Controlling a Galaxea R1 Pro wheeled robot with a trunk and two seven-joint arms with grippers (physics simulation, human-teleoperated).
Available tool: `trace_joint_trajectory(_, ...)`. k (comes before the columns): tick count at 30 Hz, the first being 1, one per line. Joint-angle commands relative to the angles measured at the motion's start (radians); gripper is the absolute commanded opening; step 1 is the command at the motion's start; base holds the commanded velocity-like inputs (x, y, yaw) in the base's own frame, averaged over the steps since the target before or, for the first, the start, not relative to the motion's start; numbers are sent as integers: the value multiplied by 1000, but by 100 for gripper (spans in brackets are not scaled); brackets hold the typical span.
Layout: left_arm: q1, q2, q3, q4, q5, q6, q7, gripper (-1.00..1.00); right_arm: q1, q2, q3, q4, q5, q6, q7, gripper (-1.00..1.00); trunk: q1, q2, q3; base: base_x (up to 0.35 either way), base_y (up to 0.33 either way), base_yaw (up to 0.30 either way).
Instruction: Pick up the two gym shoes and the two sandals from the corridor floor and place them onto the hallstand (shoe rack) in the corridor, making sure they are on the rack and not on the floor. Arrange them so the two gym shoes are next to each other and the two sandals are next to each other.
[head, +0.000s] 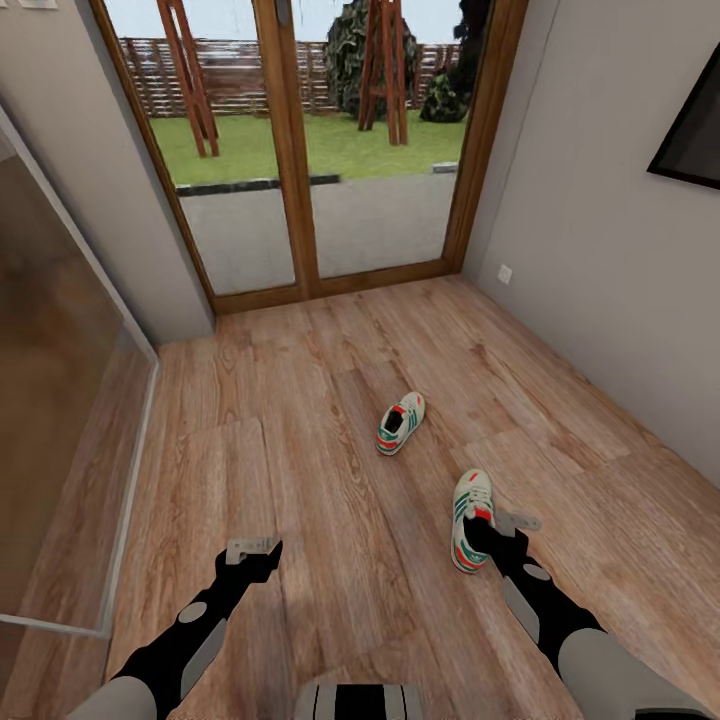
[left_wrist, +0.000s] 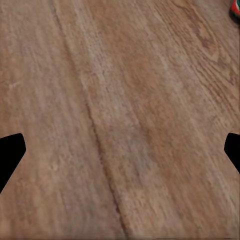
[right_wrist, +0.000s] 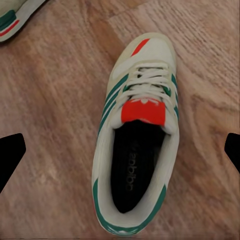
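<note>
Two gym shoes lie on the corridor floor (head: 300, 420). The farther gym shoe (head: 401, 423) rests near the middle. The nearer gym shoe (head: 468, 505) is white with green stripes and a red tongue, and my right gripper (head: 500, 526) hovers over its heel end. In the right wrist view that shoe (right_wrist: 137, 145) lies between the wide-apart fingertips of the open right gripper (right_wrist: 120, 155), untouched; the other shoe (right_wrist: 12, 17) shows at a corner. My left gripper (head: 252, 549) hangs open over bare planks (left_wrist: 120, 150). The sandals and the hallstand are out of view.
A wood-framed glass double door (head: 300, 150) closes the far end, with grey walls on both sides. A glass panel (head: 60, 400) runs along the left. A dark frame (head: 695, 130) hangs on the right wall above a socket (head: 505, 273).
</note>
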Motion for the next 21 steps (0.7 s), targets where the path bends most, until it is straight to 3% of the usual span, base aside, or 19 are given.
trace_joint_trajectory(1, -1, 1, -6, 1, 11, -4, -2, 100, 0, 0, 2, 1, -7, -3, -1, 100, 0, -1, -5, 0, 0, 0)
trace_joint_trajectory(21, -1, 1, -6, 1, 11, -4, -2, 100, 0, 0, 2, 1, -7, -3, -1, 100, 9, -5, -110, 0, 0, 0)
